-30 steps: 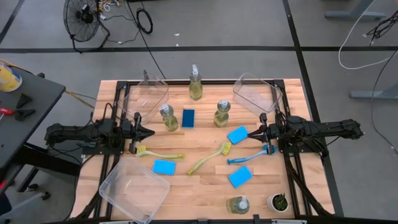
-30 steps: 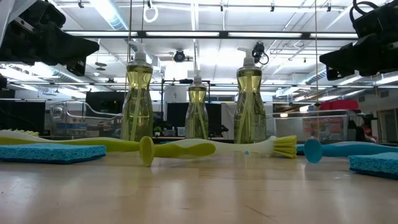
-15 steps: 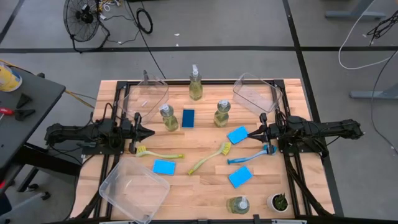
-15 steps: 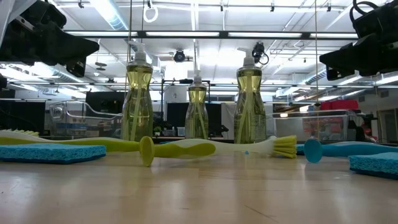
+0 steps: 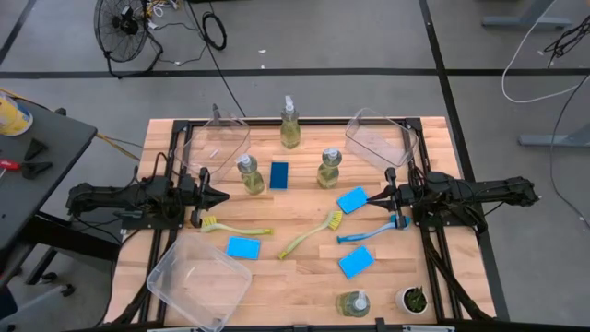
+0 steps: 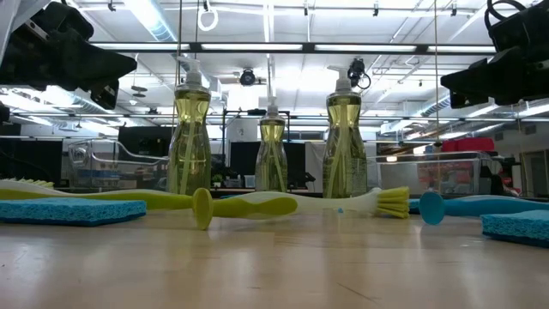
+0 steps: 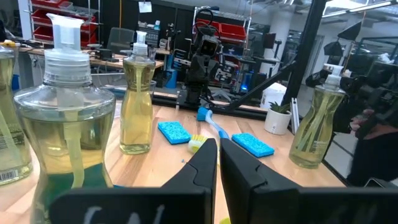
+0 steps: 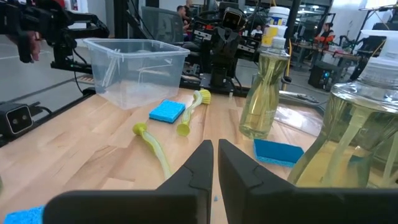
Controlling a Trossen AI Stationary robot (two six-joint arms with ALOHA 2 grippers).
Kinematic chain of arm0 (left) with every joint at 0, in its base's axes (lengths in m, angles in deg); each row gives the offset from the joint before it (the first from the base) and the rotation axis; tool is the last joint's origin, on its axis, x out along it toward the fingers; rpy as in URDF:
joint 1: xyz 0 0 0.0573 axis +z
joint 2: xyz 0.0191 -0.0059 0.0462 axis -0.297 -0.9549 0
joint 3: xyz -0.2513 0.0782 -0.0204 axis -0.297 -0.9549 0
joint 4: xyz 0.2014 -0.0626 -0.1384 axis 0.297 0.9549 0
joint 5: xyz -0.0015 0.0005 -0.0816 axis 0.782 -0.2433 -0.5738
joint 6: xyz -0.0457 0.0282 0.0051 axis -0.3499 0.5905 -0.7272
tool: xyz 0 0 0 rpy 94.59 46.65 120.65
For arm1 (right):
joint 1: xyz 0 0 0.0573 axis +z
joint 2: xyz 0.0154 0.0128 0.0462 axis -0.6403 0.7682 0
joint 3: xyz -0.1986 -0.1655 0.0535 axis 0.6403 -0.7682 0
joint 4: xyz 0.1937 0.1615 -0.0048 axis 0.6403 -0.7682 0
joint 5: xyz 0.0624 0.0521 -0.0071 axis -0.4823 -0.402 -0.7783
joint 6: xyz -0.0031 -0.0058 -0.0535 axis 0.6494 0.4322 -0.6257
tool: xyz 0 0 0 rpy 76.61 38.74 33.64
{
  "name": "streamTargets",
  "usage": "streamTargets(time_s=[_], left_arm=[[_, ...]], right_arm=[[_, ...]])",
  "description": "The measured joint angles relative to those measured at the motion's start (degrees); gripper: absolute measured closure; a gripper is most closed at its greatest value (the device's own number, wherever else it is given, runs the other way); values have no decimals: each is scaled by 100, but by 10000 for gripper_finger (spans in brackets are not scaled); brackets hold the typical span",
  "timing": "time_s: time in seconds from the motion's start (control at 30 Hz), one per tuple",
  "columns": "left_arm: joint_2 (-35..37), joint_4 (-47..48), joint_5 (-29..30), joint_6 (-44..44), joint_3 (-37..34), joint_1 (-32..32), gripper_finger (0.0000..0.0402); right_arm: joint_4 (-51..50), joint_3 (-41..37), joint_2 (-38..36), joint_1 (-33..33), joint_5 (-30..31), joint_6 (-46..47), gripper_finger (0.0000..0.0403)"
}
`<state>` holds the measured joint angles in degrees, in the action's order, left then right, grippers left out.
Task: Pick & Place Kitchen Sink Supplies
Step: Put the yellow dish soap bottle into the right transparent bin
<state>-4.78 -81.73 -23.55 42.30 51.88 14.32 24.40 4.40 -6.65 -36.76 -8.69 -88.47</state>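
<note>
With the left tool point(image 5: 205, 195) and right tool point(image 5: 385, 197) both closed on nothing, the yellow-green dish brush point(image 5: 236, 227) lying just below the left tool on the counter point(image 5: 295, 277) looks light, stiff and best pinched mid-handle.

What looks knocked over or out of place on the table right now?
Nothing spilled or broken. The supplies lie scattered. The soap bottle near the front edge stands upright beside the plant pot, and the other three bottles stand upright too. The three clear bins sit askew at different angles, apparently empty.
</note>
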Motion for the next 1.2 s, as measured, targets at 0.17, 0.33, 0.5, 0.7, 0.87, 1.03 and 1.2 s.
streamTargets(time_s=[0.17, 0.33, 0.5, 0.7, 0.87, 1.03, 1.2], left_arm=[[-2, 0, 0, 2, 2, 0, 376], [-1, -2, 0, 2, 0, 0, 376], [0, -2, 0, 4, 1, 0, 376], [-2, -2, 0, 3, 0, 0, 376], [-2, -2, 0, 4, 0, 0, 376], [0, -3, 0, 0, 1, 0, 376], [0, -20, 0, 0, 2, 0, 376]], right_arm=[[1, 0, 0, 0, 0, -2, 376], [47, 0, 0, 0, 0, -2, 376], [114, 0, 0, 0, -2, -2, 376], [139, 0, 0, 0, -2, -2, 376], [374, 0, 3, 0, 21, 549, 376], [494, 0, 0, 0, 190, 1226, 376], [492, 0, 0, 0, 190, 1272, 376]])
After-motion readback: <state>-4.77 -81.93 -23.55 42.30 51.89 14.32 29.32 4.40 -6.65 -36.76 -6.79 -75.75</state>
